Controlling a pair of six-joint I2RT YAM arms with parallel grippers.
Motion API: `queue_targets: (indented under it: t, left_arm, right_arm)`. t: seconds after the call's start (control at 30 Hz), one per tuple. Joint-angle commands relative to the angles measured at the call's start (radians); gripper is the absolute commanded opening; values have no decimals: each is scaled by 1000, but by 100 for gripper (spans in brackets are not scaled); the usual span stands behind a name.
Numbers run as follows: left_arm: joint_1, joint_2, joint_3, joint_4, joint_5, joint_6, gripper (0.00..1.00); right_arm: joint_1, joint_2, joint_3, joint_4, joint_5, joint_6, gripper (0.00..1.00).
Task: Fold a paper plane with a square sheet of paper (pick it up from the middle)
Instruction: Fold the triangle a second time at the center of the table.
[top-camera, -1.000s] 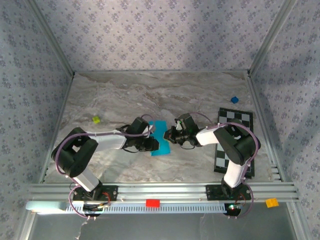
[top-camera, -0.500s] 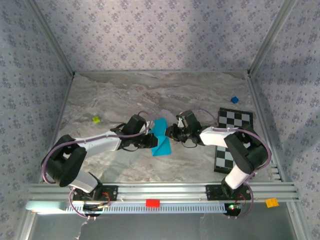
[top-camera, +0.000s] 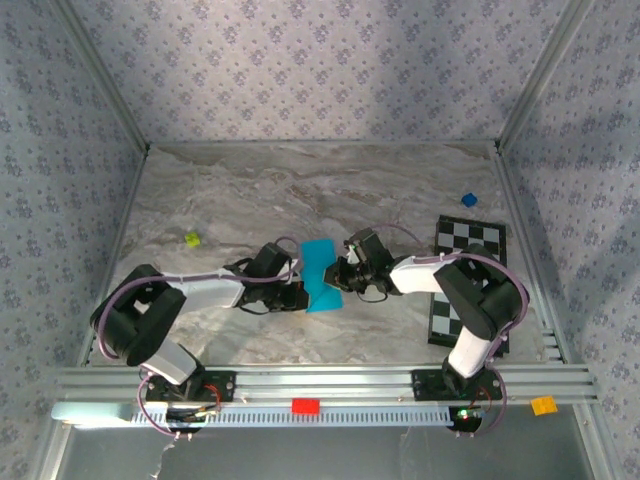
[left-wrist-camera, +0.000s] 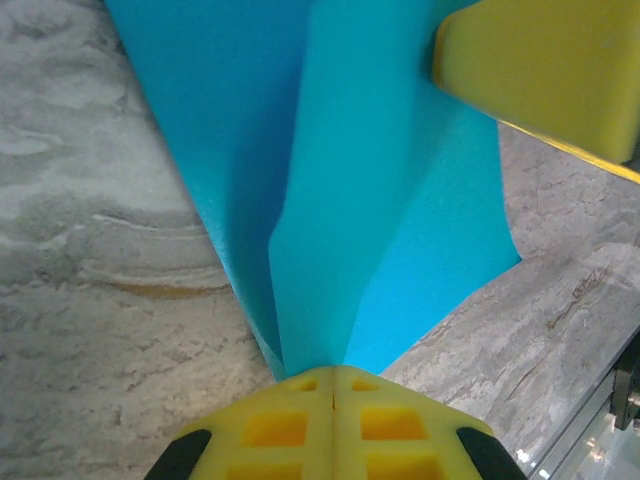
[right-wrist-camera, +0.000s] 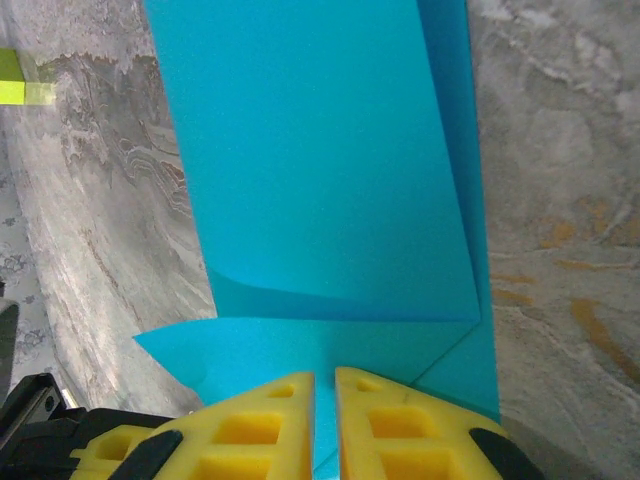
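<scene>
Near the middle of the tabletop (top-camera: 250, 190), the square sheet of paper (top-camera: 320, 266), partly folded, is pinched from one side. Pads of left gripper (left-wrist-camera: 333, 372) are pressed together on one corner; right gripper (right-wrist-camera: 323, 388) is slightly open over the paper. Wrist views cut off its far edges; can't tell whether it's touching the surface.

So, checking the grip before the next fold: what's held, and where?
The square sheet of paper, folded: left gripper pinches its left side, right gripper holds nothing yet.
</scene>
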Motion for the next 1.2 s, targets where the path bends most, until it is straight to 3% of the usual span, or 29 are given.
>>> queue_targets:
  t: [0.0, 0.43, 0.8, 1.0, 1.17]
  left_arm:
    - [-10, 14, 25, 22, 5, 7, 4]
    - [-28, 88, 24, -55, -22, 31, 1]
    - [-33, -41, 142, -113, -33, 23, 7]
    - [-31, 70, 188, -91, -12, 27, 5]
    - [-37, 128, 112, -46, -10, -1, 1]
  right_arm:
    - [4, 17, 20, 6, -9, 6, 14]
    - [-8, 70, 16, -84, 66, 15, 7]
    - [-18, 60, -2, -84, 69, 13, 4]
    - [-20, 67, 0, -71, 57, 15, 4]
    - [-21, 66, -14, -59, 59, 21, 4]
